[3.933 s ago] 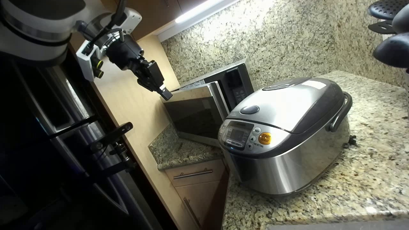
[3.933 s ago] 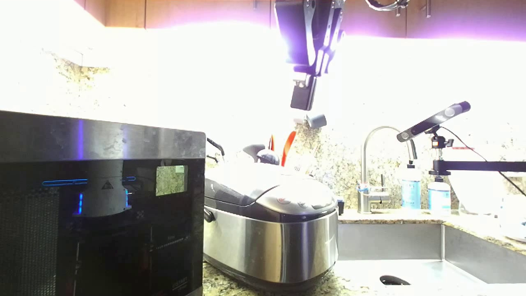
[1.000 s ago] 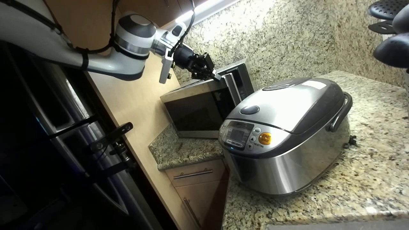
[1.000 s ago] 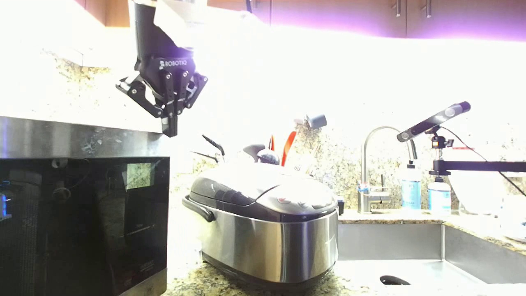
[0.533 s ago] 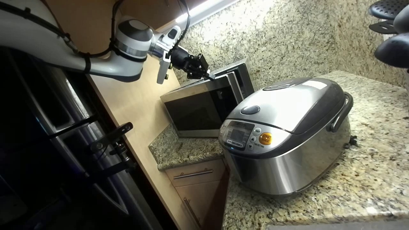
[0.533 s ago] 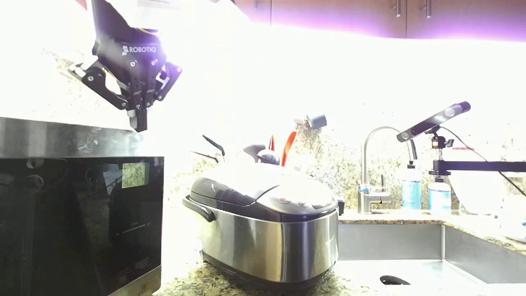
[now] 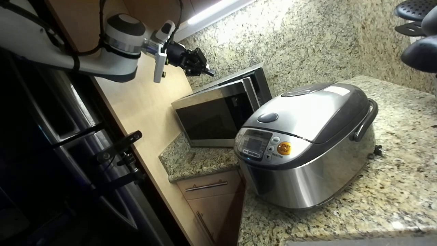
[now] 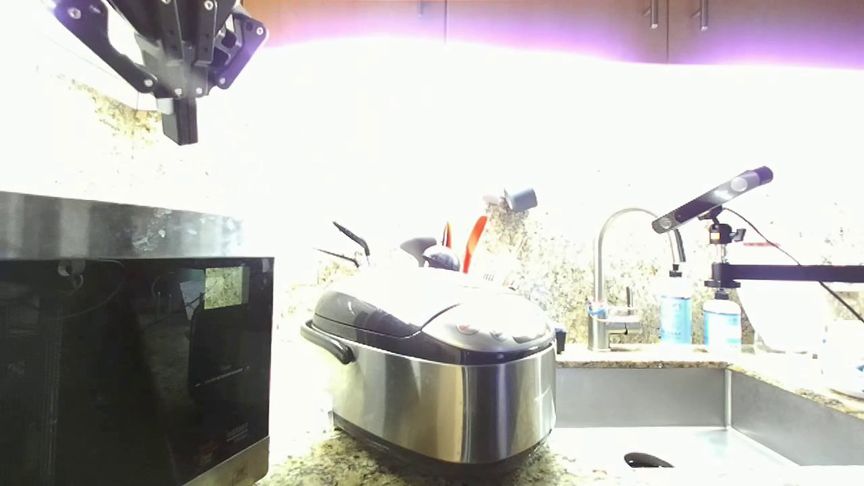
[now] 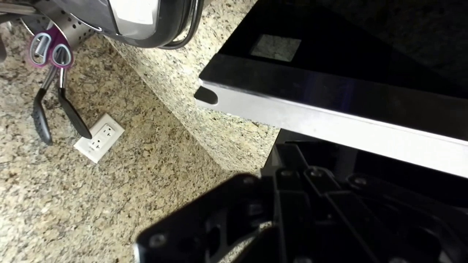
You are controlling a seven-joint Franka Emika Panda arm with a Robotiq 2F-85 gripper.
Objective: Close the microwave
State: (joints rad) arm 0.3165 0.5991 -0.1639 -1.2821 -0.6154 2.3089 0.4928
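Microwave [image 7: 218,112]: centre of the frame in an exterior view, on the counter [image 7: 205,162].
Microwave door [image 8: 135,364]: lower left in an exterior view, standing out before the microwave's body.
Rice cooker [image 7: 304,147]: on the counter, right of the microwave in both exterior views.
Gripper [image 7: 210,72]: upper part of the frame in both exterior views, above the microwave and apart from it.
Sink [image 8: 641,398]: lower right in an exterior view, right of the rice cooker.
Faucet [image 8: 598,331]: behind the sink.
Bottles [image 8: 675,314]: behind the sink, right of the faucet.
Drawer [image 7: 215,190]: under the counter, below the microwave.
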